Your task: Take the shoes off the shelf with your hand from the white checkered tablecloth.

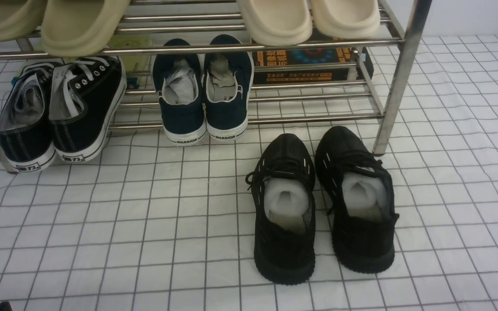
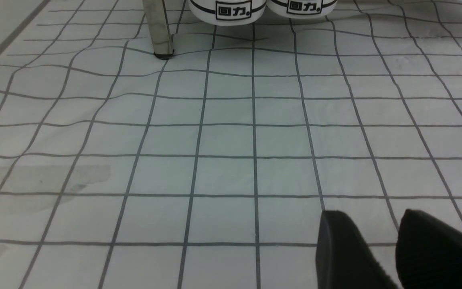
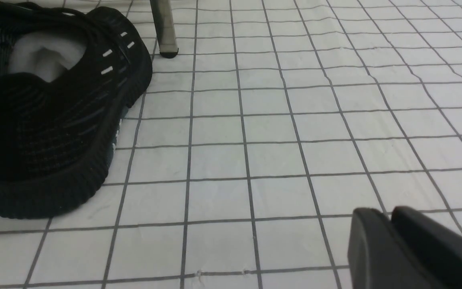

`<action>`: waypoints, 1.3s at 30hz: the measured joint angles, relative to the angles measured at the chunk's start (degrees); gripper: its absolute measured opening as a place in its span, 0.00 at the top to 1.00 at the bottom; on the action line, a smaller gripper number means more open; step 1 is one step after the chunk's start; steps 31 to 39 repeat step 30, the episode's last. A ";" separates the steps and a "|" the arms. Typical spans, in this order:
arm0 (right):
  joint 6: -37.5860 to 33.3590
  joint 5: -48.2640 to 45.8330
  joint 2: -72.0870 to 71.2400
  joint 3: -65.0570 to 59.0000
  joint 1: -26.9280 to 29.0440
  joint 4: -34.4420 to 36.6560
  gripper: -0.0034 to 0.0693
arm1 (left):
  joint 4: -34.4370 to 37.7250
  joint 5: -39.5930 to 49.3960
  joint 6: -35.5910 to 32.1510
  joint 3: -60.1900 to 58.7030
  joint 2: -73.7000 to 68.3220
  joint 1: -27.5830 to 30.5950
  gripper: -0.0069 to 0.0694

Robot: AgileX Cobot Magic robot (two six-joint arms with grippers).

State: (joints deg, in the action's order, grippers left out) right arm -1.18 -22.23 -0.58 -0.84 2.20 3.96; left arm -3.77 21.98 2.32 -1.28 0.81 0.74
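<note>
Across the whole frame spreads the white checkered tablecloth (image 1: 102, 224); the shoes (image 1: 322, 203) stand lower right, off the shelf (image 1: 398, 82). Left gripper (image 2: 399, 241) slightly parted; right gripper (image 3: 391, 237) closed.

The tabletop's white, grey-gridded checkered tablecloth (image 1: 102, 224) carries two all-black knit sneakers (image 1: 322, 203) side by side and the silver metal shoe rack's posts (image 1: 394, 86).

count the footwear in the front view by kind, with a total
All-black knit lace-up sneakers with white paper stuffing, on the white checkered tablecloth: 2
Navy white-soled WARRIOR shoes: 2
Black canvas sneakers with white soles and laces: 2
Olive-beige foam slides: 2
Cream foam slides: 2
Total: 10
</note>
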 joint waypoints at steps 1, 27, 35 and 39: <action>0.00 0.00 0.00 0.00 0.00 0.00 0.83 | 0.00 0.00 0.00 0.00 0.00 0.00 0.59; 0.00 0.00 0.00 0.00 0.00 -0.06 0.79 | 0.00 0.00 0.00 0.00 0.00 0.00 0.59; 0.00 0.00 0.00 0.00 0.00 -0.06 0.79 | 0.00 0.00 0.00 0.00 0.00 0.00 0.59; 0.00 0.00 0.00 0.00 0.00 -0.06 0.79 | 0.00 0.00 0.00 0.00 0.00 0.00 0.59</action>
